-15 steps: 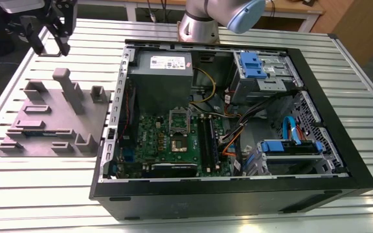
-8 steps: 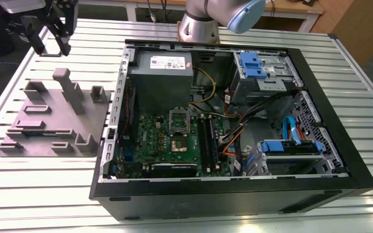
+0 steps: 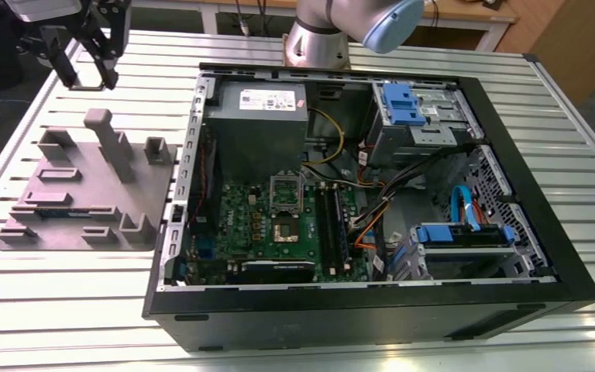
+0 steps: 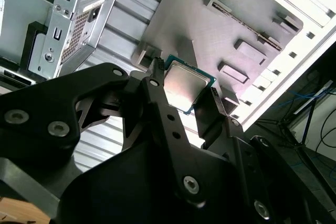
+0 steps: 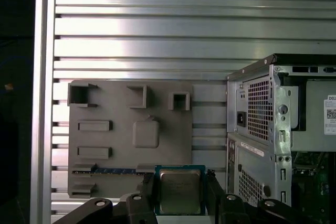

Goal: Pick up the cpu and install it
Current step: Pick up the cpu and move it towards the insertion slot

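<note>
- So, exterior view: gripper up over the slatted metal table, just beyond the far edge of the grey moulded tray, at the exterior view's left. Well apart from the open PC case and the socket on its green board. Arm standing behind the case.
- Second wrist view: gripper clamped on the cpu, one black finger at each of two opposite edges. Silvery top facing the cam, thin greenish rim showing. Tray and table slats behind.
- First wrist view: cpu held flat btwn the fingers, lifted clear of the tray, near the tray edge w/ the blue strip. Case corner just beside the tray.
</note>
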Controlling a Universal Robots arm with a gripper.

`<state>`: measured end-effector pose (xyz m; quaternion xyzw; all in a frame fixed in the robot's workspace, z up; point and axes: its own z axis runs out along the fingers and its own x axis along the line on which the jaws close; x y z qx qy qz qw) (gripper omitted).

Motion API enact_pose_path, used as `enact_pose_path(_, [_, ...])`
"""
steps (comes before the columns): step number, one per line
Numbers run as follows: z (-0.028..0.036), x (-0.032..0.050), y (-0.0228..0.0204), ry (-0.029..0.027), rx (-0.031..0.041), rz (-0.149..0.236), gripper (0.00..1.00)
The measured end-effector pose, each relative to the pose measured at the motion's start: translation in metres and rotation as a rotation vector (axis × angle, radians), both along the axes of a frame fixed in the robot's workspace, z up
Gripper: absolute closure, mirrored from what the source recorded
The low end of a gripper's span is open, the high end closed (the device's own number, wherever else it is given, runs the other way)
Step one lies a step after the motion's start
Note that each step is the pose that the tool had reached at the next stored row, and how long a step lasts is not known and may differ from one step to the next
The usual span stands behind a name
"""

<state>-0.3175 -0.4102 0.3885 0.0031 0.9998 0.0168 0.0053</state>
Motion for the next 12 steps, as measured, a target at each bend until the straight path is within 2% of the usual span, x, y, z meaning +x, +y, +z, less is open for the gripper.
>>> enact_pose_path(12, [0.0,0.0079,0.0,0.0001,0.0,0.0,0.53])
